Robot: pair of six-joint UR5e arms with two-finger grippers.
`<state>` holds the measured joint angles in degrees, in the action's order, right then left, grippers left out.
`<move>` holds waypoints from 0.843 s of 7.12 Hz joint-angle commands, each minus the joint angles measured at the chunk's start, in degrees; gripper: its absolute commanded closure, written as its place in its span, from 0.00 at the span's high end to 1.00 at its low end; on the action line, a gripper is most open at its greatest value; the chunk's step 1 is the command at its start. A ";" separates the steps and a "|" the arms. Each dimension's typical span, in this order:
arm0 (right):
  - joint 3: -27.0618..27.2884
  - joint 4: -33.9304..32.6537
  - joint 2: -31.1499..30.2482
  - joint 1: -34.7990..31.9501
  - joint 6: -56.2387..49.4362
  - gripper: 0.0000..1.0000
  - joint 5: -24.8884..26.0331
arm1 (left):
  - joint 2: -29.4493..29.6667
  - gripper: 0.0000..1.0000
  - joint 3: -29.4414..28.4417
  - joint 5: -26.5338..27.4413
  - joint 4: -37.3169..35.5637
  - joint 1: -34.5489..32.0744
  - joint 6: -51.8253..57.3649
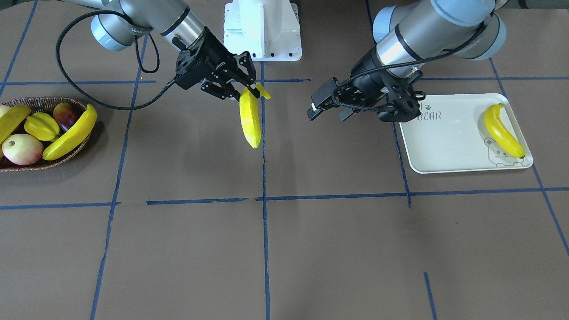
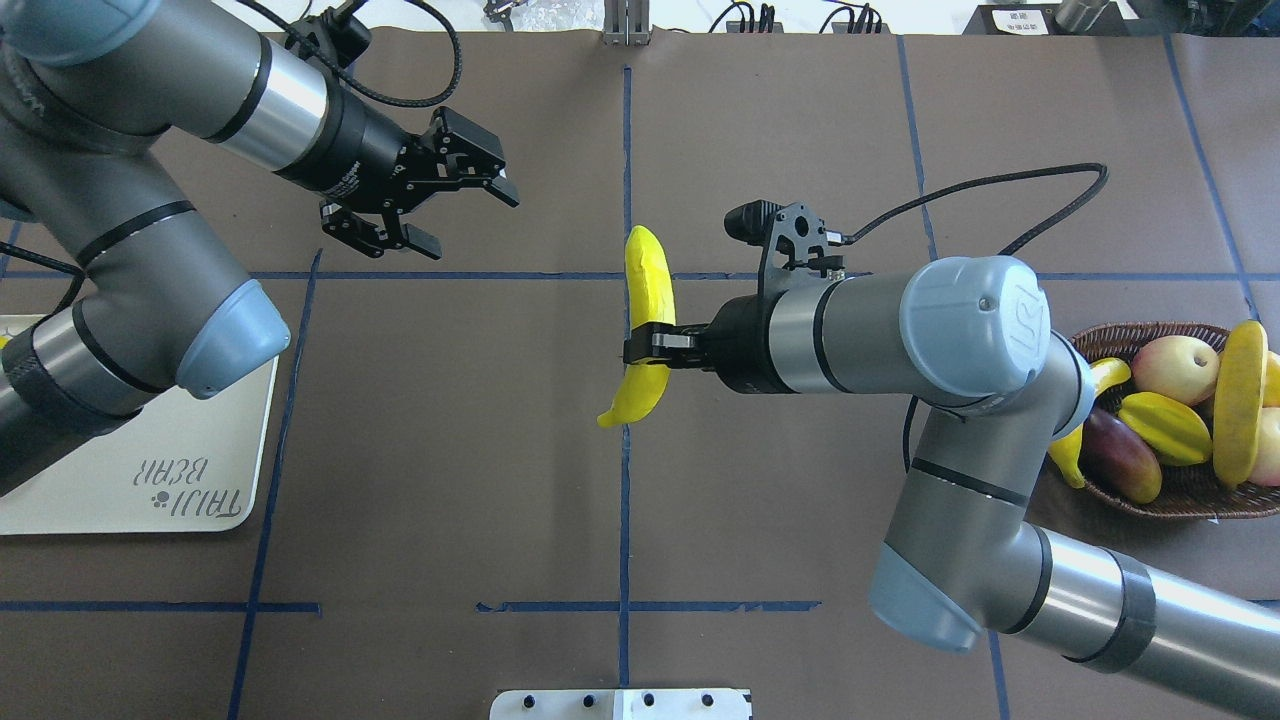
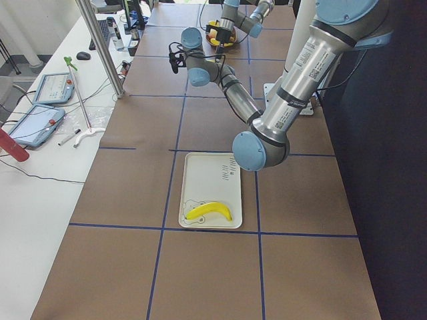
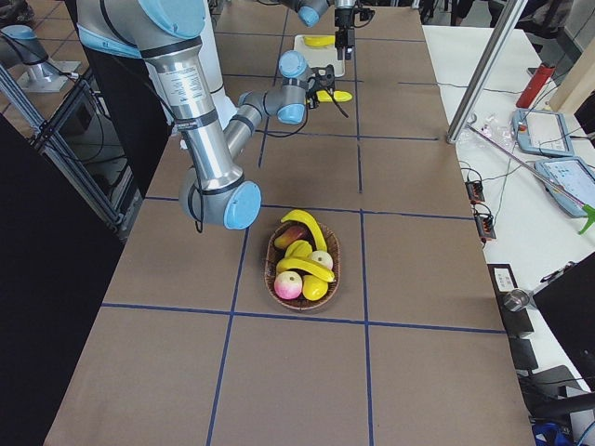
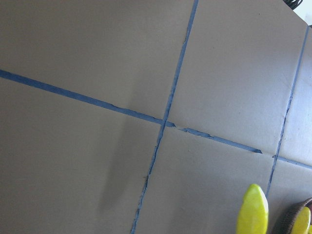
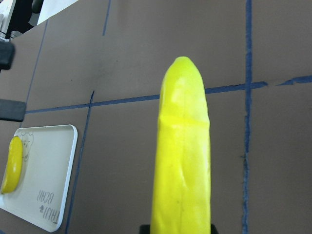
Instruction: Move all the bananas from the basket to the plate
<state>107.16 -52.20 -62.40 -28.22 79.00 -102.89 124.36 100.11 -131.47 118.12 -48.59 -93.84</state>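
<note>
**A:** What do you see on your screen?

**B:** I see a table [image 1: 186, 249] covered with brown paper and crossed by blue tape lines. The plate [image 1: 444, 142] lies at the robot's left end. One banana [image 1: 502, 131] lies flat on it, along the plate's edge farthest from the basket and beside the bear drawing.

**A:** And the right gripper?

**B:** The right gripper [image 2: 650, 345] pinches a second banana [image 2: 648, 290] near its stem end. This banana is lifted above the table, well apart from the plate, roughly between the plate and the basket [image 1: 44, 166].

**A:** The left one?

**B:** The left gripper [image 2: 462, 218] hovers near the plate, on its basket side. Its fingers are spread wide and nothing is between them.

**A:** What is in the basket?

**B:** It stands far from the plate, at the other end of the table. I count a third banana [image 1: 71, 133] leaning over its rim and a fourth banana [image 1: 12, 121]. Beside them lie a starfruit [image 1: 41, 126], an apple [image 1: 22, 149] and a dark-red fruit [image 1: 66, 116].
</note>
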 commanded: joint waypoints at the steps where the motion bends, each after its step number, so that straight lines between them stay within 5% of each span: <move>1: -0.81 0.70 2.10 1.85 1.59 0.09 1.20 | 2.28 1.00 -1.67 5.67 3.07 4.27 -6.42; 6: -0.55 0.79 2.55 2.12 2.38 0.12 1.20 | 2.38 1.00 -1.76 9.02 3.26 10.17 -6.71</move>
<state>106.54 -51.42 -59.87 -26.11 81.33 -101.69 126.72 98.40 -123.86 121.37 -39.65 -100.52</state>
